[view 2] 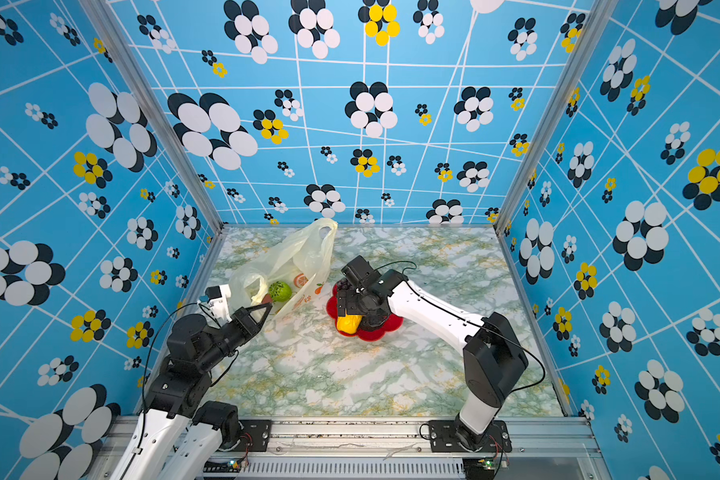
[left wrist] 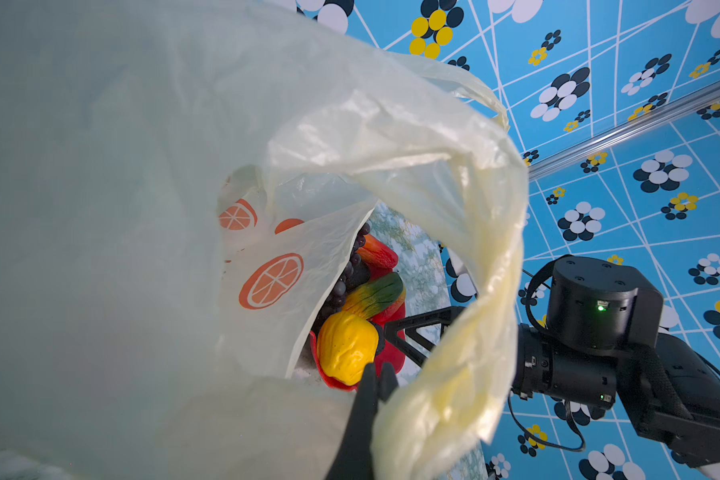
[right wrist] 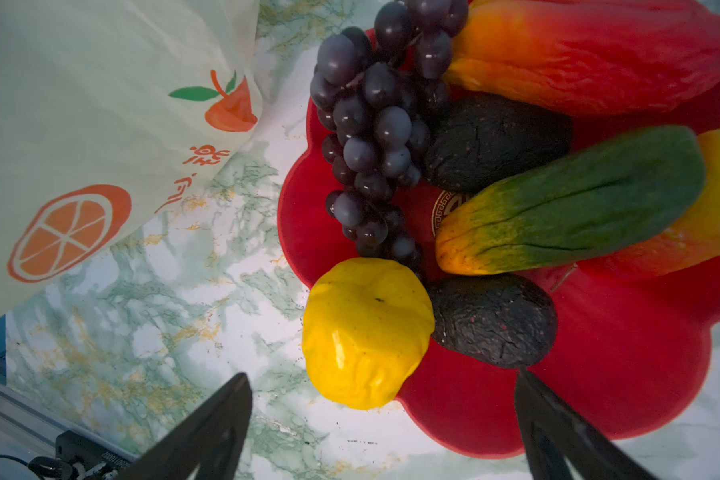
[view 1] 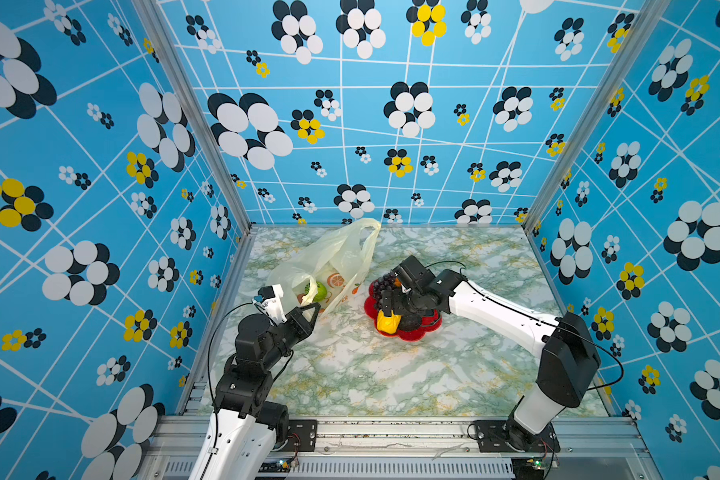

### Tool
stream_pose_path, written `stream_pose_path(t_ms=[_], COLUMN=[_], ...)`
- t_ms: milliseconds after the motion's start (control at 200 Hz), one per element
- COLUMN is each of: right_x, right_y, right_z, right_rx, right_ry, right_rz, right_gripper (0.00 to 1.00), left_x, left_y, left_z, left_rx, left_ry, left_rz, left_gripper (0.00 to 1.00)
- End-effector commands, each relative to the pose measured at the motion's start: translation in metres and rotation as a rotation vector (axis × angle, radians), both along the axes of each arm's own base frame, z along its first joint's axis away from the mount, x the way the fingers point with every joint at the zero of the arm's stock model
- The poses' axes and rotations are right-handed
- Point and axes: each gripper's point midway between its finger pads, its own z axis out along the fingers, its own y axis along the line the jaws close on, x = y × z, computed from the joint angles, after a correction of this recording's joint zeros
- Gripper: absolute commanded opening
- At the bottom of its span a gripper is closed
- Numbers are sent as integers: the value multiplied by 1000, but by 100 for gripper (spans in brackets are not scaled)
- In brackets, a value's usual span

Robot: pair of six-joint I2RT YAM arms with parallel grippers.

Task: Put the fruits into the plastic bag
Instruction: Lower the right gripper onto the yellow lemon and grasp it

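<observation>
The pale-yellow plastic bag [view 1: 341, 253] [view 2: 296, 257] lies at the back left with a bumpy green ball [view 1: 316, 291] [view 2: 280, 291] inside. My left gripper [view 1: 316, 307] [left wrist: 377, 374] is shut on the bag's rim and holds the mouth up. Over the red dish my right gripper [view 1: 395, 309] [right wrist: 381, 376] hangs open, its fingers either side of the yellow piece [right wrist: 366, 332] [view 1: 388, 322] without touching it. Also on the dish are the grape bunch [right wrist: 371, 137], green cucumber [right wrist: 578, 199], two avocados [right wrist: 495, 141] [right wrist: 495, 320] and red-orange pieces [right wrist: 591, 54].
The red flower-shaped dish [view 1: 429, 328] [right wrist: 599, 395] sits right of the bag on the marble tabletop [view 1: 371, 374]. Patterned blue walls enclose the back and both sides. An aluminium rail [view 1: 391, 432] runs along the front edge between the arm bases.
</observation>
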Motion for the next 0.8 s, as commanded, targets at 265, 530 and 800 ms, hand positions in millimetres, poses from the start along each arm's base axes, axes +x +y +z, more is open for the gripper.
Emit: stream_pose_path(t_ms=[265, 530, 800], right_x=[-1, -2, 0], right_y=[17, 17, 16], right_z=[-29, -43, -51], right_rx=[-32, -70, -94], right_ry=[49, 70, 69], right_rz=[-23, -15, -7], right_gripper=[96, 90, 89], left_x=[0, -1, -2], left_y=[3, 3, 4], left_z=[2, 3, -1], left_rx=[28, 33, 36], left_ry=[-30, -32, -24], left_rz=[1, 2, 5], left_gripper=[0, 0, 0])
